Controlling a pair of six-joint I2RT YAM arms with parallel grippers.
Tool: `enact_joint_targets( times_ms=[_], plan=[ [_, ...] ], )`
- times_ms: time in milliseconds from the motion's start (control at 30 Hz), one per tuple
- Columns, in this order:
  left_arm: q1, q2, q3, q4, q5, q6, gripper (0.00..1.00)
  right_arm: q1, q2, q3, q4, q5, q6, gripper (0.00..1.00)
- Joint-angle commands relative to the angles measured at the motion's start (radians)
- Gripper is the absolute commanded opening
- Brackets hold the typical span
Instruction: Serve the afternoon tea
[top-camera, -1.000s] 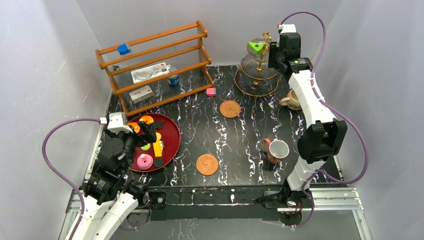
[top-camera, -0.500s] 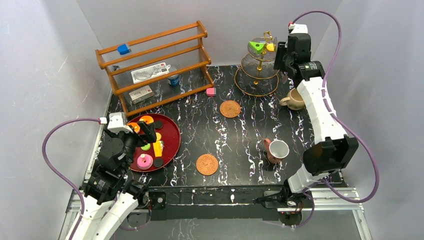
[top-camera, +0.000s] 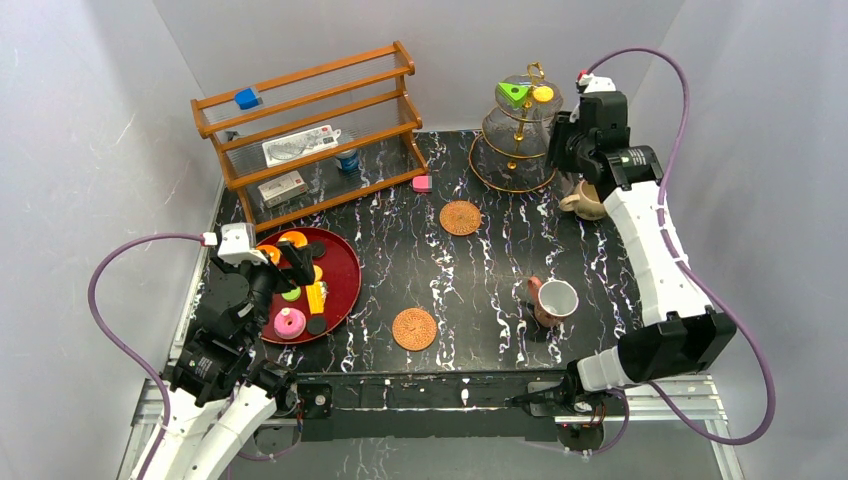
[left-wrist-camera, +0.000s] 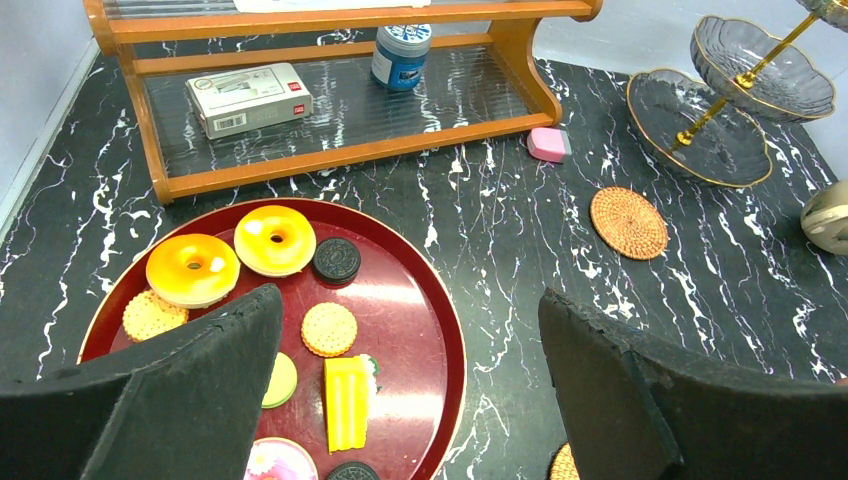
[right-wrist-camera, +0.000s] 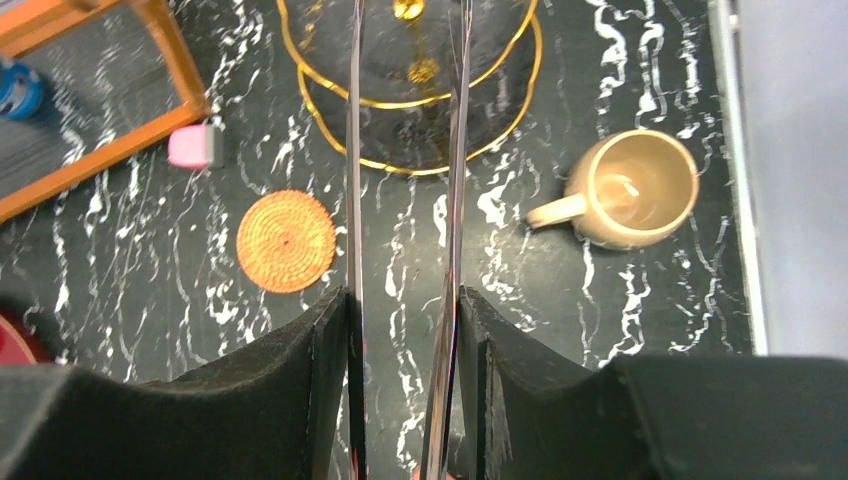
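The right fingers have drawn back from the gold-rimmed glass tiered stand. The round yellow piece now lies on its top dish, beside the green wedge. They stand slightly parted and hold a pair of long, thin, clear tongs, with the glossy beige mug ahead to their right. The left fingers, unmoved, are spread wide over the round red tray holding ridged orange cookies.

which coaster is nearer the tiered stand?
The far coaster, just in front of the tiered stand's bottom tier. The other coaster lies near the table's front edge, right of the red tray.
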Motion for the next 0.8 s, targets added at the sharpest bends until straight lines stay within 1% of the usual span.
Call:
enact_joint_targets(
  times_ms=[0,200,300,400,767],
  plan=[
    [-0.003,0.011,-0.002,0.009,0.0,0.002,0.96,0.046,-0.082,-0.047,0.008,-0.073,0.035,0.49],
    [-0.003,0.011,-0.002,0.006,0.007,-0.001,0.96,0.165,-0.11,-0.112,0.039,-0.093,0.052,0.49],
    [-0.003,0.011,-0.002,0.006,0.008,-0.004,0.96,0.222,-0.13,-0.151,0.083,-0.125,0.073,0.49],
    [-0.003,0.013,-0.002,0.005,0.008,-0.005,0.96,0.307,-0.139,-0.193,0.125,-0.152,0.103,0.49],
    [-0.003,-0.008,0.001,0.0,-0.016,-0.01,0.96,0.555,-0.069,-0.27,0.249,-0.148,0.167,0.49]
  ],
)
